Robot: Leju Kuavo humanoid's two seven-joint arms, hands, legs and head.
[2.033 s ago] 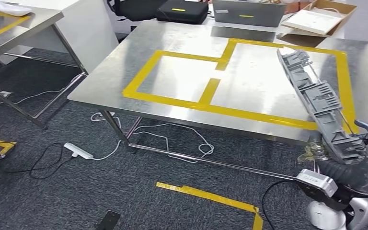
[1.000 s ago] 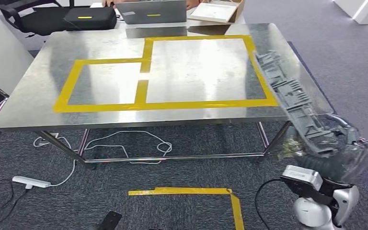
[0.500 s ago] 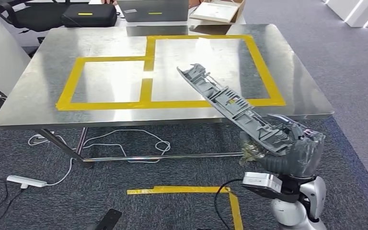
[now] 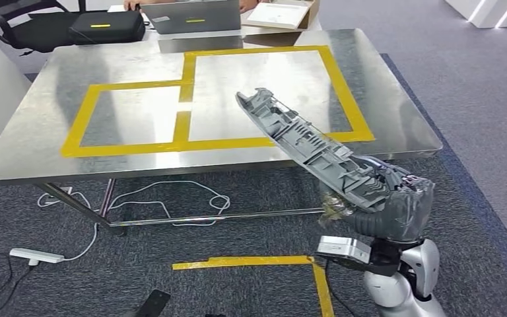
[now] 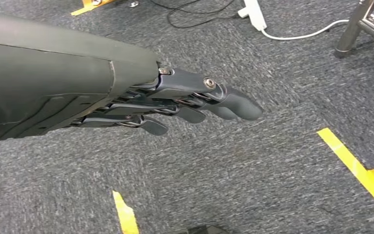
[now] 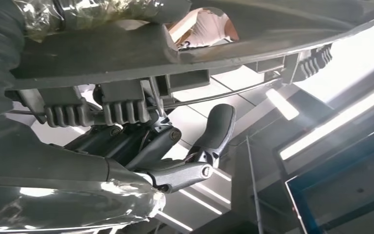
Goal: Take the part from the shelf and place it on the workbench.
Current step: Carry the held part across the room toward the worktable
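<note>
1. The part, a long grey ribbed plastic moulding, is held in the air at the near right of the surface. It slants up and to the left from the right hand. Its far end hangs well inside the near edge of the surface, above the yellow tape outline; it does not rest on the steel.
2. The right hand grips the near, lower end of the part. In the right wrist view its fingers curl against the ribbed underside of the part, and the thumb stands up beside it.
3. The left hand hangs over the grey carpet. It holds nothing, with fingers stretched out almost straight and lying close together.
4. Beyond the far edge of the surface are a laptop and a black case.
</note>
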